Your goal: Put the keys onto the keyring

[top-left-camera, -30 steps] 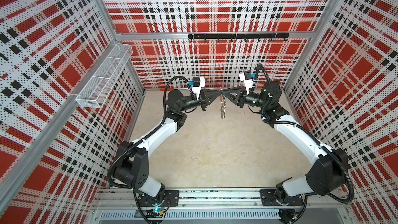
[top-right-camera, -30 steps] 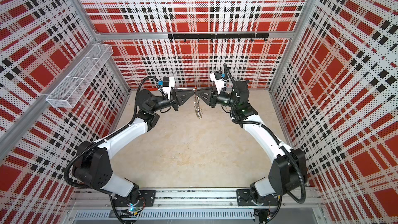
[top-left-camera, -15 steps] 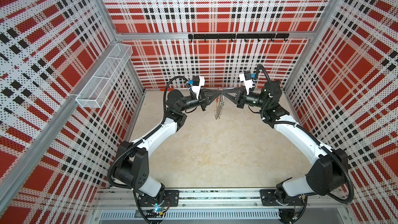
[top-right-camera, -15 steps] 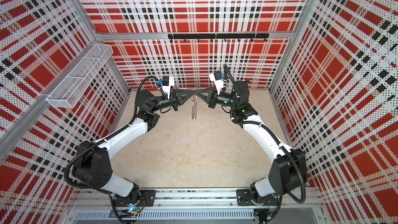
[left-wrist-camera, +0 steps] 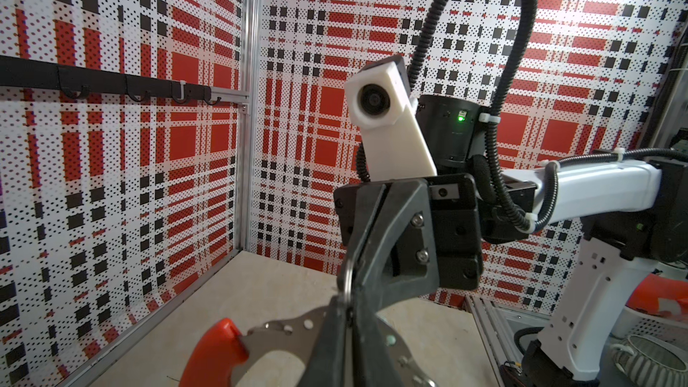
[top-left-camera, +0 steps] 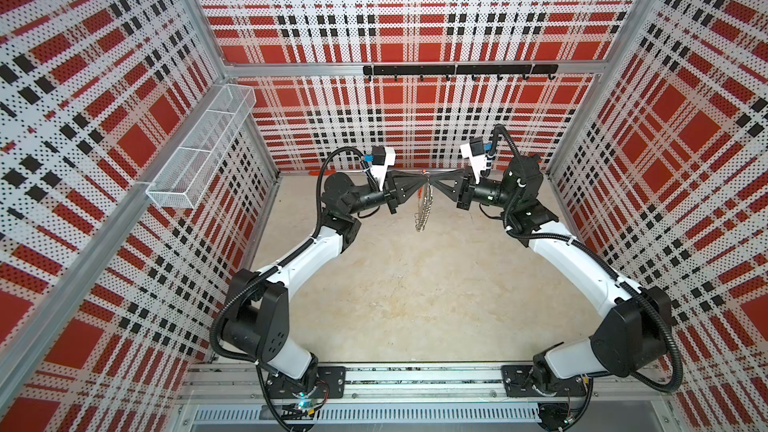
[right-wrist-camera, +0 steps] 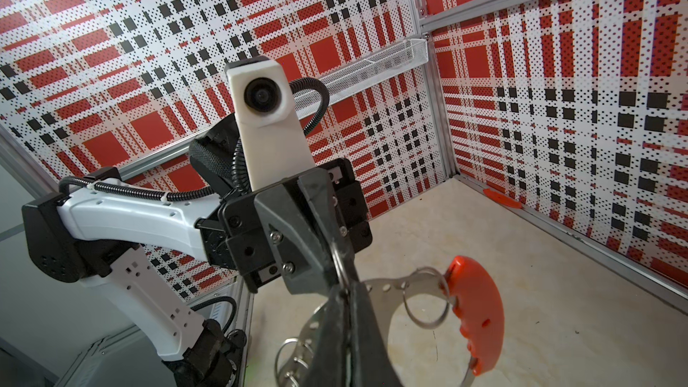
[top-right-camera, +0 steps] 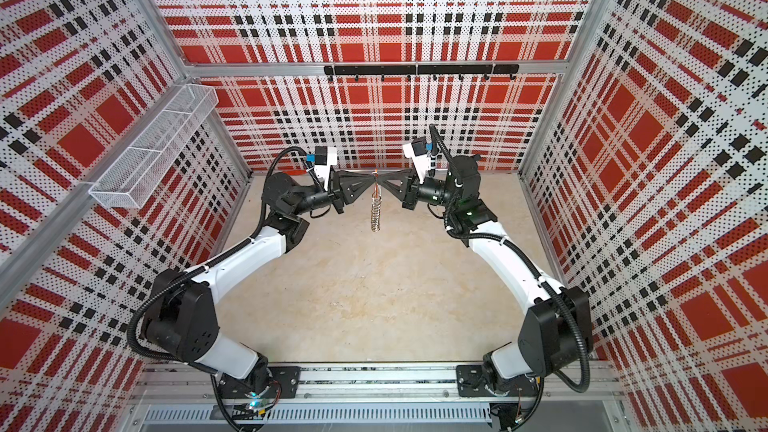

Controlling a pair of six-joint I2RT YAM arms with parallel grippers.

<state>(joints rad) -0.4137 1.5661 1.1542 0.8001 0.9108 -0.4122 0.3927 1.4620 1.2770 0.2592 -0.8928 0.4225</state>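
1. Where the two arms meet, toward 12 o'clock above the worktop (top-left-camera: pixel 415 309), the keyring (top-left-camera: pixel 423 209) hangs in the air, seen edge-on in both top views and clear of the surface.
2. The left end effector (top-left-camera: pixel 424 182) is clenched on the keyring's perforated metal band (left-wrist-camera: pixel 283 327). Its own wrist view shows the fingers pressed close together with the band running between them.
3. The right end effector (top-left-camera: pixel 433 182) is clenched on the same band from the opposite side, tip to tip with the left one. The keyring's orange grip (right-wrist-camera: pixel 476 314) curves away beside it.
4. The keys cannot be picked out among the small wire loops (right-wrist-camera: pixel 425 301) fringing the band.
5. The worktop is pale beige and mottled, with faint brownish smudges near its centre. An orange piece (top-left-camera: pixel 328 171) lies at about 11 o'clock, at the foot of the back wall.
6. Perforated wall panels (top-left-camera: pixel 395 14) printed in red, black and white plaid close three sides, with aluminium posts in the corners.
7. A black hook rail (top-left-camera: pixel 457 69) runs along the back wall at 12 o'clock.
8. A white wire-mesh basket (top-left-camera: pixel 203 147) is fixed to the side wall at about 10 o'clock.
9. Both arm bases sit on an aluminium rail (top-left-camera: pixel 415 376) at 6 o'clock.
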